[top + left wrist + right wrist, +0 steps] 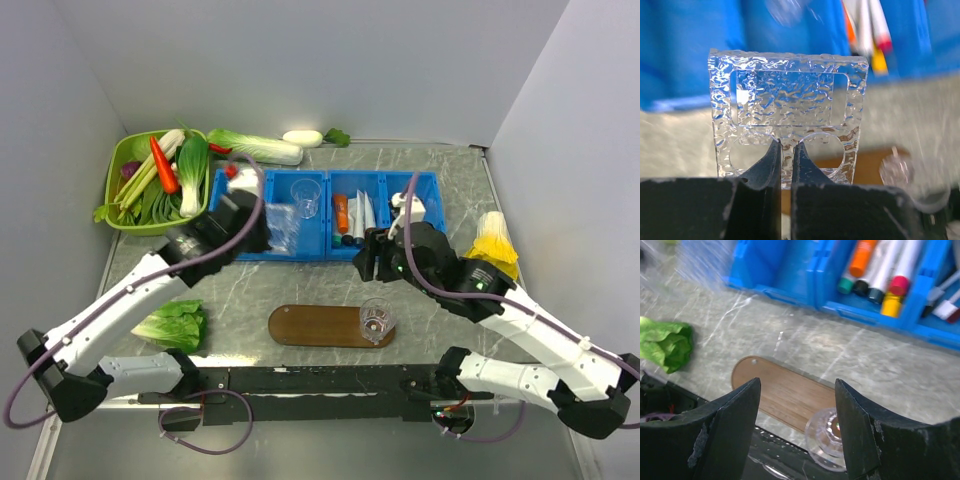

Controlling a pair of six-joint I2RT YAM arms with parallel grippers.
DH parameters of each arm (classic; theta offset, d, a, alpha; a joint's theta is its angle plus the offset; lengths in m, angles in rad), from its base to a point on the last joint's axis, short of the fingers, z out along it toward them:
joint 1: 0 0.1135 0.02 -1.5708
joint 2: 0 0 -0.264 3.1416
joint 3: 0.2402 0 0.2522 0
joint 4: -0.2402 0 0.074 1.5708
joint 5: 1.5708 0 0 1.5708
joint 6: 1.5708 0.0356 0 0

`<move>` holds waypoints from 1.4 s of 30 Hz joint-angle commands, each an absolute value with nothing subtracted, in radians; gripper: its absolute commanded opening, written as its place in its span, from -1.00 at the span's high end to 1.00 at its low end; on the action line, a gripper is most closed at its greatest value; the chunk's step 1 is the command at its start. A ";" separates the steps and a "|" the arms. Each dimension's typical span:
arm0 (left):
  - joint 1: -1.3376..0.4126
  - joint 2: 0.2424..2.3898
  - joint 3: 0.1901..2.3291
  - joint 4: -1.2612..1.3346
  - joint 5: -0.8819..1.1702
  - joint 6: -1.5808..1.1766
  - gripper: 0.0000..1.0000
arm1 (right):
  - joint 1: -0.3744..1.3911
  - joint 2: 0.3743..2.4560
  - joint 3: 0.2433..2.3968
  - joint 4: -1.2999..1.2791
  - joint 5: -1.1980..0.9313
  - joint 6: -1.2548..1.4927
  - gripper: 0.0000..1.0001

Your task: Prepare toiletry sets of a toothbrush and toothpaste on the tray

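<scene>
The brown wooden tray (310, 326) lies on the table near the arm bases, with a clear cup (377, 320) standing on its right end. White toothpaste tubes (362, 212) lie in the right blue bin beside an orange tube (341, 212). My left gripper (262, 228) is shut on a clear textured plastic holder (787, 100) with a slot and two round holes, held in front of the bins. My right gripper (368, 258) is open and empty, above the table between the bins and the tray (780, 387). The toothpaste tubes (887, 262) also show in the right wrist view.
Two blue bins (235, 250) stand in a row; the left one holds a clear cup (307, 195). A green basket (120, 195) of vegetables is at the back left. Lettuce (175, 325) lies at the near left. A yellow object (492, 245) is at the right.
</scene>
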State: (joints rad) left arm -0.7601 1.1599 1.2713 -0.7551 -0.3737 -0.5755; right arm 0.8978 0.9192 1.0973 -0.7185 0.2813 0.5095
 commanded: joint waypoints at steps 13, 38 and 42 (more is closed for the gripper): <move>-1.115 1.281 1.223 -0.796 -0.443 -0.962 0.98 | 0.974 0.922 1.100 -0.664 0.420 0.541 -0.34; -1.397 1.523 1.258 -0.907 -0.555 -1.411 0.98 | 0.700 0.710 0.970 -0.614 0.472 0.373 -0.58; -1.397 1.531 1.250 -0.887 -0.535 -1.417 0.98 | 0.695 0.684 0.954 -0.618 0.469 0.380 -0.58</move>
State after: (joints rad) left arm -1.3941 1.5455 1.2366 -0.9253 -0.5400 -1.3830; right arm 0.7033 0.7094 0.9722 -0.6254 0.4698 0.3897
